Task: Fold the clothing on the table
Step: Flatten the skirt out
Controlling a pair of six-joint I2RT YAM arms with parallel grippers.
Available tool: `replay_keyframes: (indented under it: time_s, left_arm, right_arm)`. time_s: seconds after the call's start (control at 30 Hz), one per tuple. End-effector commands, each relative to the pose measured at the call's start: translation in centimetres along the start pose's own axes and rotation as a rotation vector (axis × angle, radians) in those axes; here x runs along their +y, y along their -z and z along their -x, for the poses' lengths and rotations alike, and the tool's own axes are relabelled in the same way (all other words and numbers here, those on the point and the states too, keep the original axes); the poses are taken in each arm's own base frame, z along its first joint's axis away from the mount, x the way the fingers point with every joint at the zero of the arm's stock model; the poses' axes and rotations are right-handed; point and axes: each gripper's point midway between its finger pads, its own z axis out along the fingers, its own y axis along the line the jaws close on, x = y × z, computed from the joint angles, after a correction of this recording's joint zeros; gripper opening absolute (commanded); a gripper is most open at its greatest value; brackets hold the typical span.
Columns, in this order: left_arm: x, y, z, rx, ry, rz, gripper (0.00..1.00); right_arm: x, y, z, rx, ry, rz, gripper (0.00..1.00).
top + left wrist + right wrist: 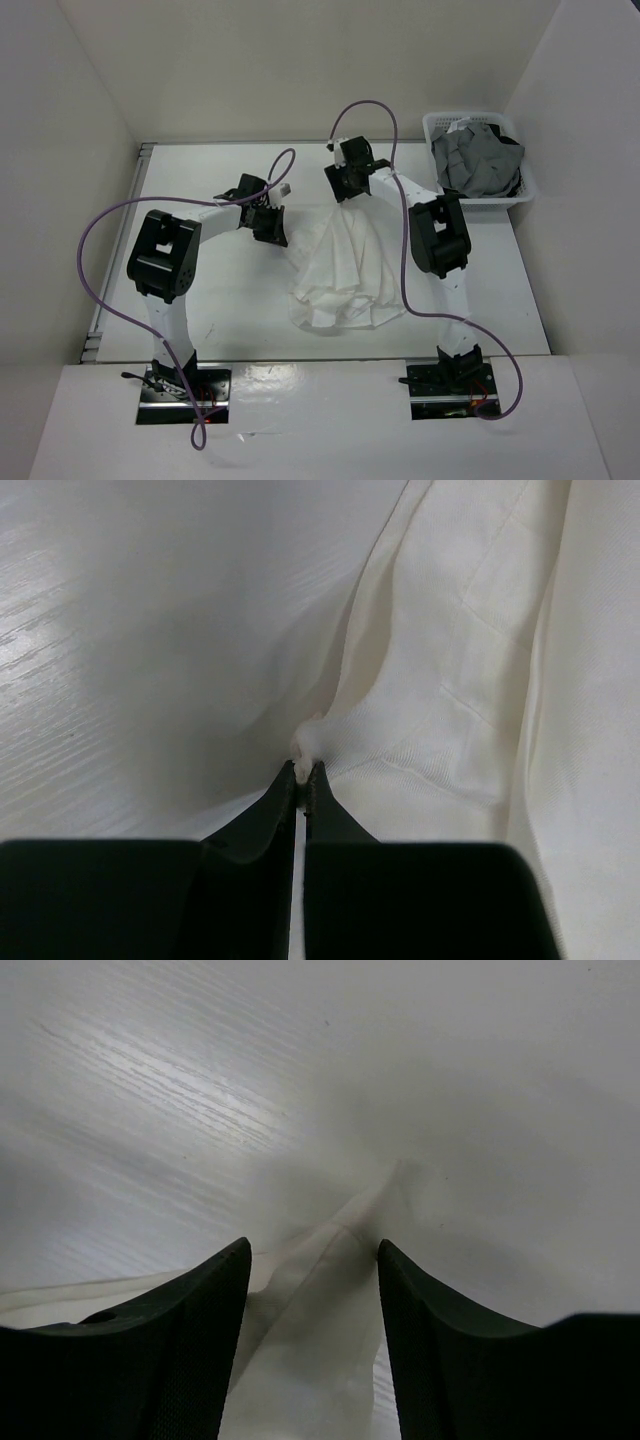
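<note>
The clothing (345, 272), a thin white garment, lies rumpled in the middle of the table (190, 190), narrow end far, wide hem near. My left gripper (276, 228) is at its upper left edge. In the left wrist view this gripper (307, 771) is shut on a small pinch of the white fabric (450, 680). My right gripper (345, 188) hangs over the garment's far tip. Seen from the right wrist, it (313, 1252) is open, and a narrow strip of the fabric (320, 1340) runs between its fingers without being squeezed.
A white plastic basket (528, 188) holding a grey garment (478, 160) stands at the far right corner. White walls close in the table on the left, back and right. Purple cables loop above both arms.
</note>
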Motion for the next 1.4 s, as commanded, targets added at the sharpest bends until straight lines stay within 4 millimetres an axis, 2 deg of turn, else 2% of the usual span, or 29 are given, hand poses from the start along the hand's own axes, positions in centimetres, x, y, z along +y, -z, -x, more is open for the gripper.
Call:
replay_keyframes:
  time_s: [0.0,0.17,0.27,0.3,0.33,0.37,0.47,0.5,0.57,0.6,0.63,0.67,0.7,0.73,0.77,0.8,0.87,0.9,0.97,1.0,1.07,1.1,1.17,1.2,1.23,1.27,1.3,1.33,1.37]
  left_arm:
    - [0.4,-0.1,-1.3,0.047,-0.035,0.032,0.00]
    - [0.4,-0.1,-1.3,0.047,-0.035,0.032,0.00]
    - [0.4,-0.1,-1.3,0.047,-0.035,0.032,0.00]
    - [0.4,-0.1,-1.3,0.047,-0.035,0.032,0.00]
    - [0.3,0.2,-1.3,0.049,-0.034,0.032,0.00]
    - [0.2,0.4,-1.1,0.040,-0.038,0.032,0.00]
    - [-0.4,2.5,0.8,-0.003,-0.080,0.056,0.00]
    - [-0.6,3.3,1.6,-0.024,-0.088,0.066,0.00]
    - [-1.8,6.3,4.3,-0.106,-0.143,0.084,0.00]
    - [-2.3,7.6,5.5,-0.148,-0.171,0.091,0.00]
    - [-2.8,9.0,6.4,-0.181,-0.182,0.097,0.00]
    - [-4.2,11.9,8.5,-0.271,-0.222,0.105,0.00]
    - [-4.3,13.6,9.3,-0.309,-0.225,0.118,0.00]
    - [-5.5,16.4,10.4,-0.382,-0.258,0.125,0.00]
    - [-5.7,17.8,10.9,-0.412,-0.272,0.147,0.00]
    - [-6.5,19.4,11.8,-0.457,-0.287,0.144,0.00]
    - [-7.4,22.4,12.3,-0.521,-0.328,0.167,0.00]
    - [-8.1,24.0,12.2,-0.552,-0.350,0.169,0.00]
    - [-8.5,25.6,12.0,-0.585,-0.378,0.184,0.00]
    - [-9.2,27.4,12.0,-0.627,-0.410,0.188,0.00]
    - [-8.9,28.6,11.4,-0.656,-0.427,0.224,0.00]
    - [-9.7,30.5,11.3,-0.702,-0.458,0.229,0.00]
    - [-10.0,31.9,10.8,-0.734,-0.471,0.244,0.00]
    - [-10.5,33.3,10.3,-0.771,-0.494,0.248,0.00]
    - [-10.8,33.6,9.8,-0.777,-0.521,0.238,0.00]
    - [-11.5,34.4,9.5,-0.797,-0.547,0.224,0.00]
    - [-12.5,35.3,8.2,-0.807,-0.597,0.192,0.00]
    - [-12.8,35.8,7.7,-0.808,-0.618,0.179,0.00]
    - [-13.5,36.8,6.8,-0.823,-0.643,0.160,0.00]
  right_arm:
    - [-0.2,-0.3,2.5,-0.058,0.020,-0.027,0.58]
    - [-0.6,-1.0,1.6,-0.030,0.038,-0.045,0.47]
    - [-1.3,-1.1,1.2,-0.019,0.030,-0.061,0.25]
    - [-1.3,-1.1,1.2,-0.019,0.030,-0.061,0.11]
    - [-1.4,-0.7,1.6,-0.030,0.030,-0.062,0.04]
    - [-1.9,-0.3,2.0,-0.038,0.023,-0.069,0.00]
    - [-1.7,2.3,3.9,-0.084,0.034,-0.055,0.00]
    - [-1.6,4.5,5.5,-0.129,0.035,-0.045,0.00]
    - [-1.2,7.2,6.6,-0.159,0.046,-0.023,0.00]
    - [-0.7,10.1,8.1,-0.209,0.050,0.003,0.00]
    - [-0.4,11.4,8.5,-0.228,0.053,0.017,0.00]
    - [-0.2,12.8,8.7,-0.239,0.055,0.028,0.00]
    - [0.0,16.0,10.0,-0.293,0.058,0.032,0.00]
    - [0.7,16.9,9.6,-0.296,0.081,0.040,0.00]
    - [1.1,18.2,9.7,-0.315,0.101,0.044,0.00]
    - [1.5,21.3,10.5,-0.370,0.109,0.045,0.00]
    - [2.1,22.9,9.4,-0.377,0.139,0.050,0.00]
    - [2.5,25.1,9.1,-0.406,0.145,0.055,0.00]
    - [3.4,27.3,8.8,-0.442,0.167,0.088,0.00]
    - [4.0,29.4,8.3,-0.478,0.185,0.117,0.00]
    - [4.4,31.6,7.7,-0.524,0.224,0.138,0.00]
    - [4.6,33.5,7.2,-0.577,0.230,0.139,0.00]
    - [5.0,35.3,6.5,-0.625,0.274,0.152,0.00]
    - [5.2,35.3,5.3,-0.621,0.305,0.162,0.00]
    - [5.8,37.0,4.9,-0.653,0.330,0.190,0.00]
    - [6.1,37.7,4.6,-0.653,0.337,0.213,0.00]
    - [6.6,37.9,3.7,-0.628,0.342,0.245,0.00]
    - [7.8,39.7,3.4,-0.664,0.365,0.308,0.00]
    - [8.2,40.5,3.0,-0.674,0.367,0.351,0.00]
